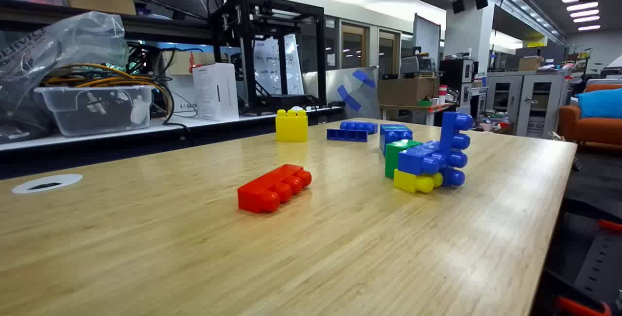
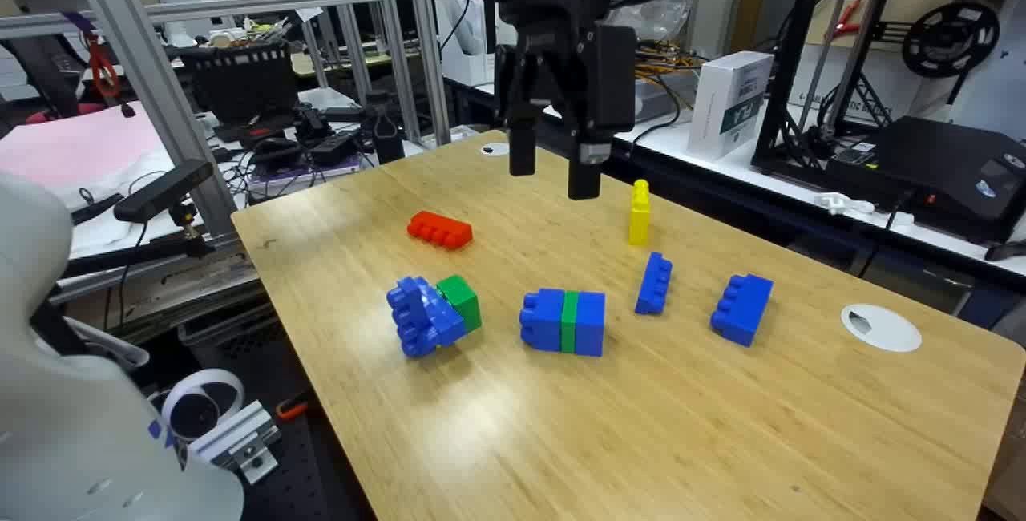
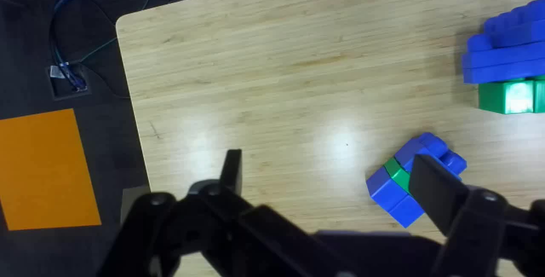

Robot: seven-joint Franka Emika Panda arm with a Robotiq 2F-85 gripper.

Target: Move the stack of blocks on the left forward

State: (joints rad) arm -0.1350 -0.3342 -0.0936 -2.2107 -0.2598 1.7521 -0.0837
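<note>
The stack of blocks (image 1: pixel 420 158) is a clump of blue bricks with a green brick and a yellow piece at its base. One blue row of studs stands upright on its side. It rests on the table near one edge in both exterior views (image 2: pixel 425 321). In the wrist view it is cut off at the right edge (image 3: pixel 504 62), and its yellow piece does not show. My gripper (image 2: pixel 553 172) is open and empty, raised well above the table. It shows at the top of an exterior view (image 1: pixel 469 2) and its spread fingers in the wrist view (image 3: pixel 325 157).
A blue-green-blue block (image 2: pixel 569 322) lies beside the stack, partly behind a finger in the wrist view (image 3: pixel 389 187). A red brick (image 1: pixel 272 189), a yellow brick (image 1: pixel 291 126) and two blue bricks (image 2: pixel 654 284) (image 2: pixel 741 308) stand apart. The table's rounded corner (image 3: pixel 127 25) shows.
</note>
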